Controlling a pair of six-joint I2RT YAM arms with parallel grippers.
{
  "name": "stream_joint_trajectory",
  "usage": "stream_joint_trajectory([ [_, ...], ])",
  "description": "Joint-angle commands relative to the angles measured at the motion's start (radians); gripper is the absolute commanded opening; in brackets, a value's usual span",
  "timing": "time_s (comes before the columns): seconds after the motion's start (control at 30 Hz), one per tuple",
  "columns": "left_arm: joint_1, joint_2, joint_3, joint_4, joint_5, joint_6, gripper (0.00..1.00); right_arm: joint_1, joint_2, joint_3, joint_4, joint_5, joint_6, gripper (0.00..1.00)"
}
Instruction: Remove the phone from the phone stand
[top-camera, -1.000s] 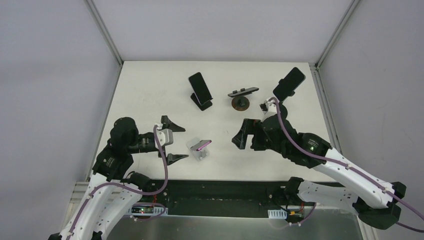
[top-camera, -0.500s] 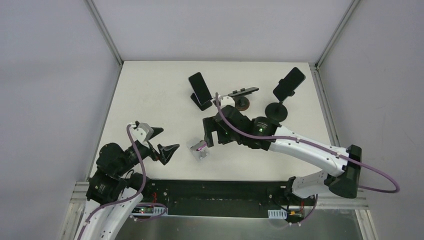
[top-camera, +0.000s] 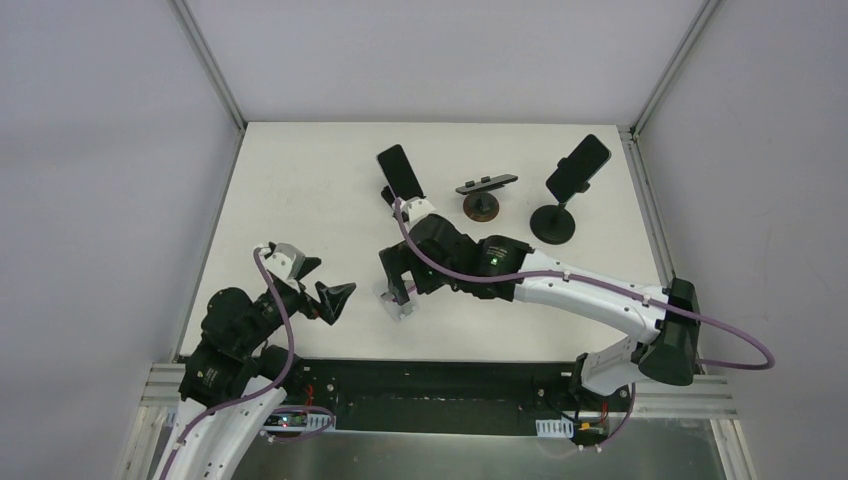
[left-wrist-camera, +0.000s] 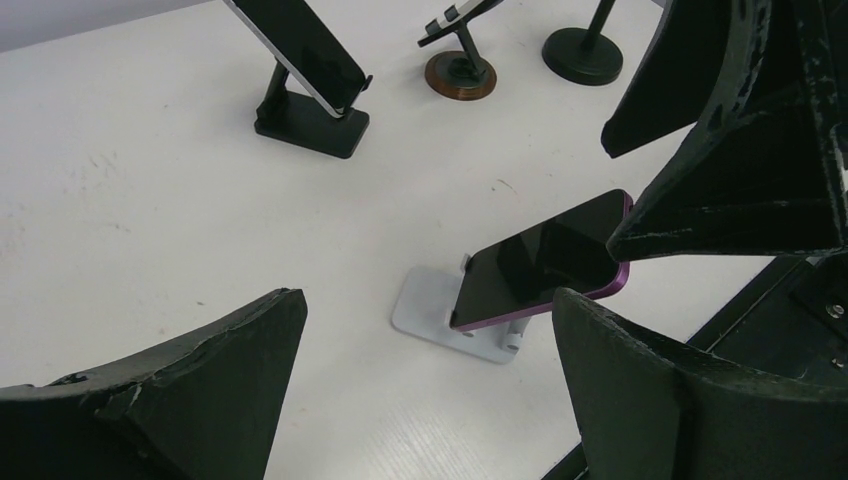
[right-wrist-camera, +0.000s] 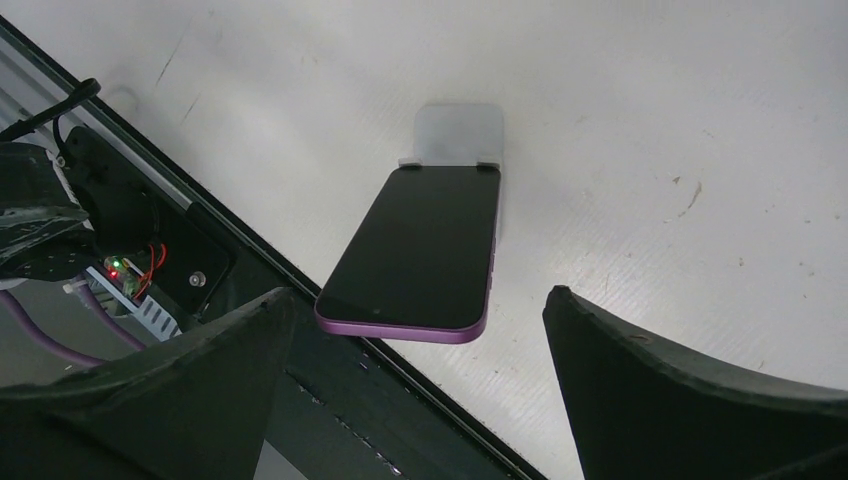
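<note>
right gripper open over the phone on its stand

at left, the left gripper (top-camera: 320, 282) is hanging wide open and empty, held back, seemingly to leave room. in the middle, near the front edge of the table (top-camera: 300, 180), the purple phone (right-wrist-camera: 420, 250) is resting tilted on the white stand (right-wrist-camera: 458, 130). the right gripper (top-camera: 400, 272) is hovering just above it, spread wide and gripping nothing, likely lining up a grasp. a second ago this arm was a bit further right, and the left gripper was sitting slightly nearer the phone.
</note>
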Motion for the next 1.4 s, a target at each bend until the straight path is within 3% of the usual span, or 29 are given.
stream_joint_trajectory([
  [0.0, 0.006, 0.005, -0.005, 0.021, -0.027, -0.002, 1.00, 0.006, 0.031, 0.031, 0.041, -0.021, -0.036, 0.99],
  [1.17, 0.006, -0.017, -0.019, 0.024, -0.037, 0.025, 1.00, 0.062, 0.153, 0.066, -0.006, 0.116, -0.052, 0.99],
  [1.37, 0.006, -0.020, -0.021, 0.024, -0.037, 0.027, 1.00, 0.063, 0.153, 0.067, -0.007, 0.123, -0.053, 0.95],
])
